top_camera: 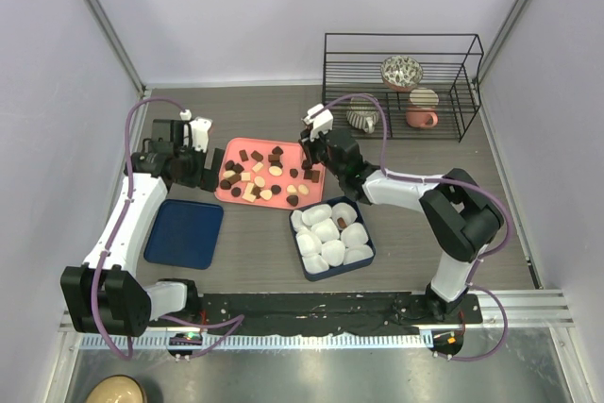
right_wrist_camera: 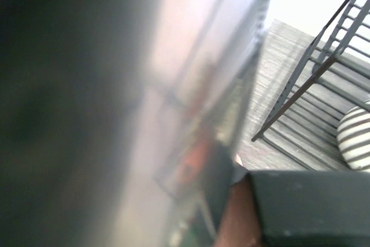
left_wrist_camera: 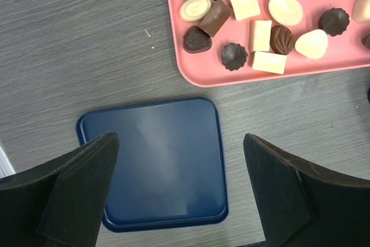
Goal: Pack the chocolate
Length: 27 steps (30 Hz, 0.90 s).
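Observation:
Several dark, mid-brown and cream chocolates (top_camera: 257, 175) lie on a pink tray (top_camera: 247, 145); some of them show in the left wrist view (left_wrist_camera: 254, 21). A blue box (top_camera: 370, 247) holds white paper cups (top_camera: 326, 231), and one cup holds a dark chocolate (top_camera: 341, 223). My left gripper (top_camera: 201, 176) is open and empty beside the tray's left edge, above a blue lid (left_wrist_camera: 156, 160). My right gripper (top_camera: 309, 159) is over the tray's right edge. Its wrist view is mostly blurred, but a brown piece (right_wrist_camera: 237, 218) sits between the fingers.
The blue lid (top_camera: 184, 231) lies flat at front left of the tray. A black wire rack (top_camera: 404, 82) at back right holds a patterned bowl (top_camera: 402, 71), a pink cup (top_camera: 421, 117) and a striped cup (top_camera: 361, 118). Walls enclose the table on three sides.

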Tool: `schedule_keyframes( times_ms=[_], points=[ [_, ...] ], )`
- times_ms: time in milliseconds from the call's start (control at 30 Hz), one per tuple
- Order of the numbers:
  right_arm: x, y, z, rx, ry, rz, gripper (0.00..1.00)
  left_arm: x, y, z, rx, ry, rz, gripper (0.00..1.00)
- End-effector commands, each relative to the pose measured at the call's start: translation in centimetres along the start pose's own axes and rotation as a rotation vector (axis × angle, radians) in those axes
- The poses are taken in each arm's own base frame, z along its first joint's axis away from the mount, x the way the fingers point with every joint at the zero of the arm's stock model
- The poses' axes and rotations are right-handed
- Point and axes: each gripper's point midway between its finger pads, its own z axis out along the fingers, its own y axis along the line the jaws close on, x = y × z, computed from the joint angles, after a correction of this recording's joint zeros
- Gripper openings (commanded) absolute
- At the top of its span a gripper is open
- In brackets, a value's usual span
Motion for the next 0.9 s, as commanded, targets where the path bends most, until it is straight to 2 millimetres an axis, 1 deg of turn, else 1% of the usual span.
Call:
schedule_keyframes(
  times_ms=[0,67,100,200,233,300,333,367,400,433,467,500,533,567,633,667,767,867],
  points=[
    [-6.2,-1.3,-0.7,0.044,-0.127,-0.021,0.25,-0.5,0.3,-0.5,-0.012,-0.031,0.016,0.94],
    [-7.5,-1.4,-1.2,0.047,-0.148,-0.025,0.24,-0.4,0.3,-0.6,-0.014,-0.029,0.014,0.94],
    [-9.0,-1.6,-2.0,0.048,-0.177,-0.022,0.24,-0.5,0.3,-0.7,-0.013,-0.031,0.014,0.94],
    [-10.4,-1.4,-3.7,0.035,-0.199,-0.011,0.22,-0.4,0.2,-0.7,-0.01,-0.028,0.014,0.94],
    [-12.1,-1.4,-5.1,0.029,-0.233,0.0,0.22,-0.4,0.2,-0.8,-0.009,-0.024,0.01,0.94],
    [-11.5,-1.1,-6.5,0.02,-0.208,-0.008,0.22,-0.5,0.1,-0.8,-0.007,-0.029,0.009,0.94],
    [-12.9,-0.9,-8.1,0.011,-0.239,-0.005,0.21,-0.5,0.1,-0.8,-0.006,-0.028,0.009,0.94],
    [-11.9,-0.7,-8.8,0.005,-0.217,-0.009,0.21,-0.4,0.1,-0.8,-0.006,-0.026,0.005,0.94],
    [-11.5,-0.6,-9.6,-0.001,-0.196,-0.01,0.21,-0.4,0.1,-0.8,-0.006,-0.026,0.005,0.94],
    [-11.5,-0.1,-11.0,-0.016,-0.202,-0.008,0.2,-0.4,0.1,-0.8,-0.004,-0.025,0.006,0.94],
    [-11.4,0.2,-11.8,-0.027,-0.198,0.0,0.2,-0.4,0.0,-0.9,-0.003,-0.025,0.007,0.94],
    [-10.7,0.5,-12.5,-0.037,-0.178,-0.002,0.19,-0.4,0.0,-0.9,-0.001,-0.024,0.006,0.94],
    [-9.6,1.3,-13.2,-0.054,-0.155,-0.004,0.19,-0.4,0.0,-0.9,0.0,-0.023,0.006,0.94],
    [-10.0,1.4,-14.5,-0.062,-0.164,0.004,0.19,-0.3,-0.1,-0.8,0.003,-0.019,0.005,0.94],
    [-8.9,2.3,-15.6,-0.085,-0.143,0.012,0.19,-0.1,0.0,-0.8,0.001,-0.015,-0.001,0.94],
    [-8.9,3.1,-16.5,-0.111,-0.142,0.013,0.19,-0.1,-0.1,-0.8,0.005,-0.016,0.003,0.94],
    [-8.0,4.3,-17.8,-0.142,-0.119,0.026,0.19,-0.1,-0.2,-0.8,0.007,-0.015,0.003,0.94],
    [-7.0,4.8,-18.1,-0.153,-0.105,0.042,0.19,-0.1,-0.1,-0.8,0.006,-0.016,0.002,0.94]
  ],
)
